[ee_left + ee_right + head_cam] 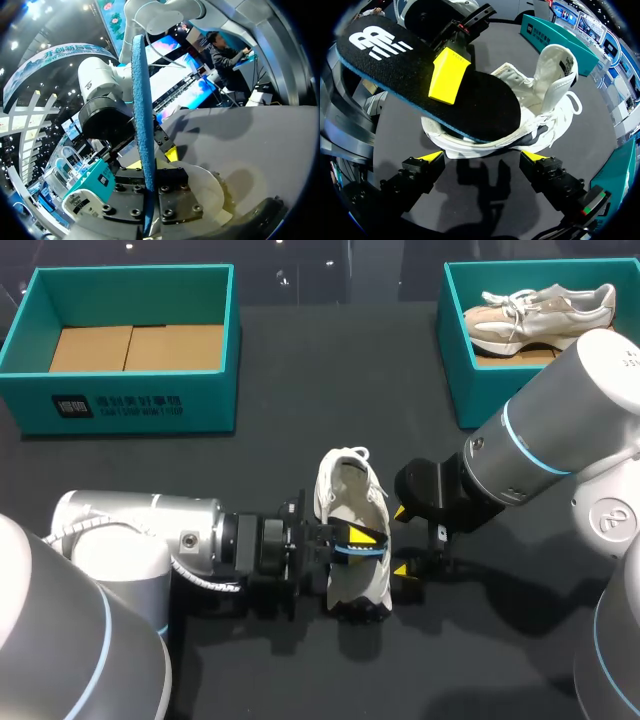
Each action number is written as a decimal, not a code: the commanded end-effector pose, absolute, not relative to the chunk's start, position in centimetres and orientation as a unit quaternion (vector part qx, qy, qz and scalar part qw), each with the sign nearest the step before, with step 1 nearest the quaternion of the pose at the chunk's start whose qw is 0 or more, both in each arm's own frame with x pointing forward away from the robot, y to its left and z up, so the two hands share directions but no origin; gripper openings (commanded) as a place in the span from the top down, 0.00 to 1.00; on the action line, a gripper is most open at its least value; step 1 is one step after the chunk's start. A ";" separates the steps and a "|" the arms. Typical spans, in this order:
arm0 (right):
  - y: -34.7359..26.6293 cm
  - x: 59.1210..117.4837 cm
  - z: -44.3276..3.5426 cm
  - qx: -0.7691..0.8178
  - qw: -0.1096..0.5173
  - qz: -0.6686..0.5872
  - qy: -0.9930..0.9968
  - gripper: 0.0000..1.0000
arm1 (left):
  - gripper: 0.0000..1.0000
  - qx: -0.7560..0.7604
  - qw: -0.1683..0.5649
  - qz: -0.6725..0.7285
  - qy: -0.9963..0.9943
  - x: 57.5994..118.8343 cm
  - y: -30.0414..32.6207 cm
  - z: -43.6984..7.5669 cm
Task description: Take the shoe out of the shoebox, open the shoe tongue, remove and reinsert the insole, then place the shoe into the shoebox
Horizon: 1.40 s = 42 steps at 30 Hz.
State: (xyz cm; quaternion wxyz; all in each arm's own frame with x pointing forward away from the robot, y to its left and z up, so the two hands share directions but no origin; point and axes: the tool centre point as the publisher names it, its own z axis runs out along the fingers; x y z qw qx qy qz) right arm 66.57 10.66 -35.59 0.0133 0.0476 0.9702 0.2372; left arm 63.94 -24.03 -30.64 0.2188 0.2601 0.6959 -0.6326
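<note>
A white shoe (pixel 352 502) lies on the dark table at the middle, its tongue (pixel 555 67) pulled up. My left gripper (pixel 352 540) is shut on the insole (pixel 420 75), black on top with a blue edge. One yellow fingertip (pixel 449 75) presses on the insole's top face. The insole is held over the shoe (pixel 540 115), one end above its opening. In the left wrist view the insole (pixel 142 125) stands edge-on between the fingers of the left gripper (pixel 150 192). My right gripper (pixel 402 540) is open beside the shoe; in the right wrist view this gripper (pixel 485 162) is empty.
A teal shoebox (pixel 125 405) with a bare cardboard floor stands at the back left. Another teal box (pixel 468 380) at the back right holds a second, beige shoe (pixel 540 310).
</note>
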 end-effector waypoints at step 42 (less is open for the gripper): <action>10.7 66.4 -35.6 0.048 0.015 0.237 0.970 0.00 | 0.68 0.296 0.227 -0.621 0.689 65.3 -23.7 -31.2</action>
